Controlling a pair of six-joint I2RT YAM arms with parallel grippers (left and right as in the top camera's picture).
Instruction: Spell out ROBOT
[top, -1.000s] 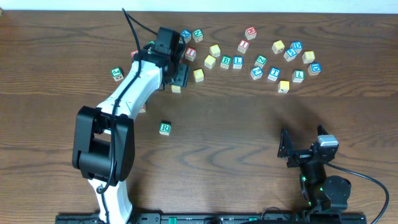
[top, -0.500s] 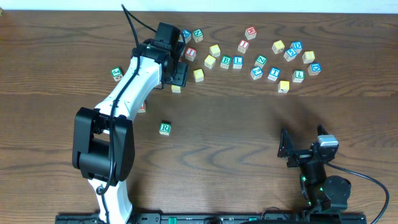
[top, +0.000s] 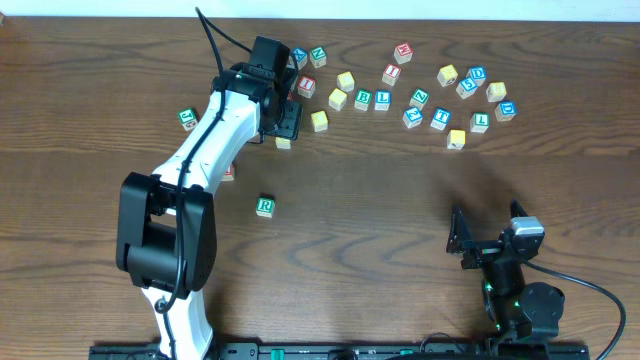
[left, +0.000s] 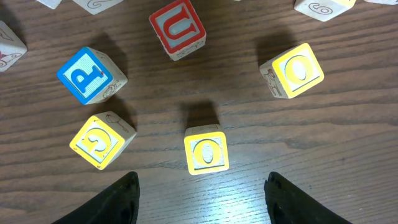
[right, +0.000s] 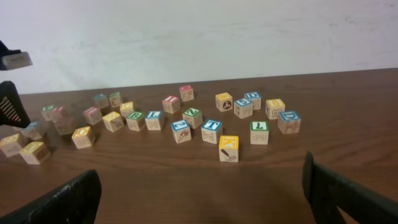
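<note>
now the yellow-faced wooden o cube (left: 206, 149) sits on the brown wooden table (left: 348, 155) just ahead of our left gripper (left: 200, 198), which has risen slightly, jaws apart and empty, so we judge a grasp near; our right gripper (right: 199, 193) waits wide open.

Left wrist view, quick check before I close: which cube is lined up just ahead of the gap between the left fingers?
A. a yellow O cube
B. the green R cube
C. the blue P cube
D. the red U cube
A: the nearer yellow O cube sits centred just ahead of the open fingers, untouched. The red U cube lies farther out and the blue P cube off to one side.
</note>
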